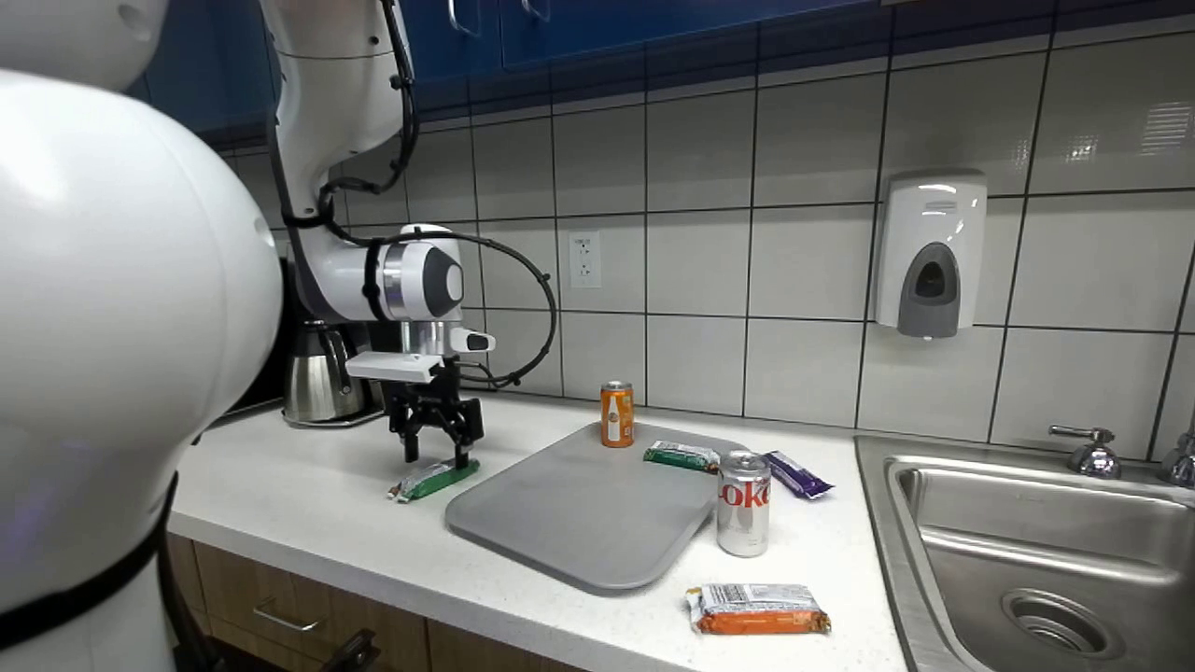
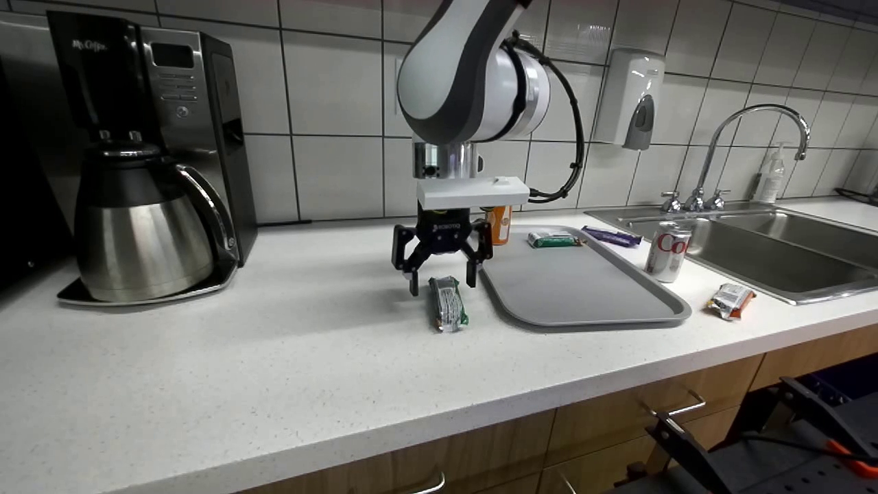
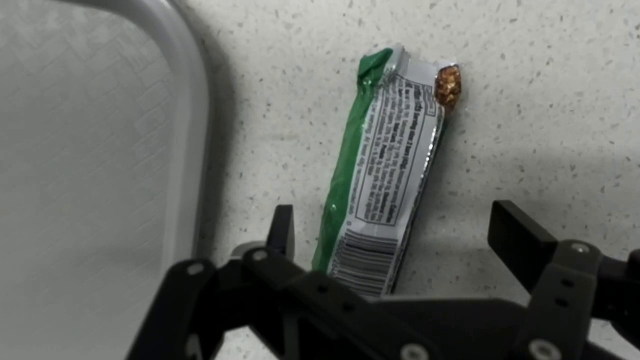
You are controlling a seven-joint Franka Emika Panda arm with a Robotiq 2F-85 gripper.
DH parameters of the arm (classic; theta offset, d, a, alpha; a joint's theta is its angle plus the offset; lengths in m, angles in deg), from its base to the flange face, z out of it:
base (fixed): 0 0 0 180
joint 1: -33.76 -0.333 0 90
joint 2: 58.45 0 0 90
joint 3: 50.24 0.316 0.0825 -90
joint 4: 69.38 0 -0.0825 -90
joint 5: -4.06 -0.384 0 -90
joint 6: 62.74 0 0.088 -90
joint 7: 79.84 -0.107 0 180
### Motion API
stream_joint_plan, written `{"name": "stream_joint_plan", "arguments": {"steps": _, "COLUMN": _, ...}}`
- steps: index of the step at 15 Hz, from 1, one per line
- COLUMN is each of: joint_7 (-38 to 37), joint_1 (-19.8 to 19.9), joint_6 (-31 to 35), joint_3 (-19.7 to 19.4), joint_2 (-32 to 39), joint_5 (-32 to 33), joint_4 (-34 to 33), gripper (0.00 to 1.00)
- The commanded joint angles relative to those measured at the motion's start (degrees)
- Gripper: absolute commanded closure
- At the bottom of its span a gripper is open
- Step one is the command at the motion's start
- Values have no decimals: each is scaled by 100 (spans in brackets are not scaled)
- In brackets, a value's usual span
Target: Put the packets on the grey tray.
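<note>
Fingers (image 3: pixel 520 245): one pair, spread wide, holding nothing; in the wrist view they stand either side of the green packet's (image 3: pixel 382 165) barcode end, apart from both its edges.

Gripper (image 2: pixel 442 280): one, pointing down, poised above the counter (image 2: pixel 206 377).

Green packet: one, flat on the counter beside the grey tray (image 1: pixel 579 513), clear of its rim, printed silver back up.

Grey tray: one, bearing a green-and-white packet (image 1: pixel 681 455).

Orange packet (image 1: pixel 758 611): one, on the counter toward the sink (image 1: pixel 1027 509), apart from the tray.

Purple packet (image 1: pixel 796 474): one, just beside the tray; whether it touches the rim, you cannot tell.

Step in hand, as judged: your line-up for picking the green packet; one packet is placed, the rest wait.

Next move, as judged: you probably lower first, checking centring, since the packet lies aslant and looks nearer the tray-side finger. A grip closer to its middle may serve you better than the end. Then you close across its narrow width, lift above the rim and release over bare tray.
</note>
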Motion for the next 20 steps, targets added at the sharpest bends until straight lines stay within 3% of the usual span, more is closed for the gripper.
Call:
{"name": "stream_joint_plan", "arguments": {"steps": 1, "joint_7": -219, "joint_1": -174, "joint_6": -65, "joint_3": -136, "joint_2": 104, "joint_5": 115, "joint_4": -132, "gripper": 0}}
{"name": "stream_joint_plan", "arguments": {"steps": 8, "joint_7": -196, "joint_1": -227, "joint_6": -77, "joint_3": -169, "joint_2": 89, "joint_5": 72, "joint_4": -95, "gripper": 0}}
{"name": "stream_joint_plan", "arguments": {"steps": 9, "joint_7": -163, "joint_1": -215, "joint_6": -81, "joint_3": -151, "joint_2": 78, "joint_5": 52, "joint_4": -90, "gripper": 25}}
{"name": "stream_joint_plan", "arguments": {"steps": 11, "joint_7": -136, "joint_1": -216, "joint_6": -60, "joint_3": -146, "joint_2": 47, "joint_5": 62, "joint_4": -73, "gripper": 34}}
{"name": "stream_joint_plan", "arguments": {"steps": 17, "joint_7": -77, "joint_1": -184, "joint_6": -81, "joint_3": -130, "joint_2": -41, "joint_5": 33, "joint_4": -33, "gripper": 82}}
{"name": "stream_joint_plan", "arguments": {"steps": 18, "joint_7": -79, "joint_1": -180, "joint_6": -101, "joint_3": -140, "joint_2": -85, "joint_5": 44, "joint_4": 0, "gripper": 87}}
{"name": "stream_joint_plan", "arguments": {"steps": 20, "joint_7": -29, "joint_1": -142, "joint_6": -168, "joint_3": -123, "joint_2": -215, "joint_5": 8, "joint_4": 78, "gripper": 88}}
